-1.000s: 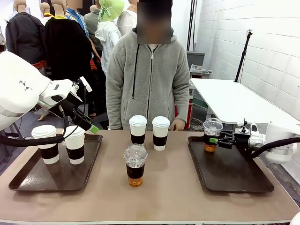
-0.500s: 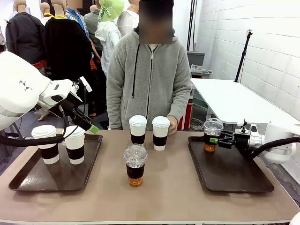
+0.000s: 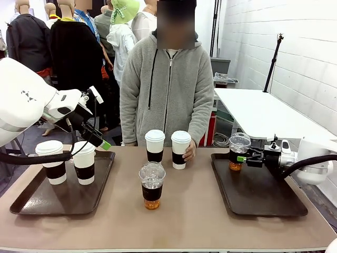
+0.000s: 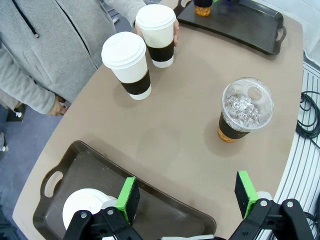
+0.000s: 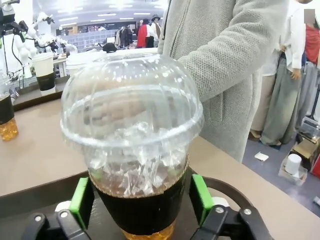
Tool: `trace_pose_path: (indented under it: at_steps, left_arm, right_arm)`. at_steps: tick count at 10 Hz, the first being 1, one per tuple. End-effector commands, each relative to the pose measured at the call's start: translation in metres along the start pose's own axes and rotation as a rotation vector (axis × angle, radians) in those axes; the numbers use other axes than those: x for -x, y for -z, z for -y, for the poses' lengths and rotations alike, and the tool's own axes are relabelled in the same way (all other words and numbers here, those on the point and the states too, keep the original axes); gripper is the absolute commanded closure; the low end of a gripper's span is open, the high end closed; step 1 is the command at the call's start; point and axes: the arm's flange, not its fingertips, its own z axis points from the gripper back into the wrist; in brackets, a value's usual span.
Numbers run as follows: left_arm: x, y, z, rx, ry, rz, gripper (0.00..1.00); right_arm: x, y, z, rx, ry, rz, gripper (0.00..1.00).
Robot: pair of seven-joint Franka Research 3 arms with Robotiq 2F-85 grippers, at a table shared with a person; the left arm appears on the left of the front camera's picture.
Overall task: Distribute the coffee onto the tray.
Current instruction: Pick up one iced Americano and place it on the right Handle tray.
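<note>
Front view: the person's hand (image 3: 189,151) had moved onto the white lidded paper cup with black sleeve (image 3: 180,149), mid-table. Left wrist view: the left gripper (image 4: 187,195) hung released, empty. Right wrist view: the right gripper (image 5: 141,200) flanked the clear dome-lidded iced-coffee cup (image 5: 132,150) on the dark tray (image 5: 35,197); gripping or released, I cannot tell.

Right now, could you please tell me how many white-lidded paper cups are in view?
4. Two paper cups stand on the left tray; two more stand on the bare table before the person, whose hand touches the right-hand one. None seems hidden.
</note>
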Motion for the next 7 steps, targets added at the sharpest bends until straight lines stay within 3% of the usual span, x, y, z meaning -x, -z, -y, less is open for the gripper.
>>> trace_pose_path:
  at_steps: [1,7]
  left_arm:
    - [0.003,0.001,-0.004,0.016,0.018,0.024,0.00]
    - [0.003,0.001,-0.004,0.016,0.018,0.024,0.00]
  right_arm:
    - [0.000,-0.005,-0.005,0.018,0.043,0.005,0.00]
    - [0.006,-0.038,-0.030,0.073,0.089,0.011,0.00]
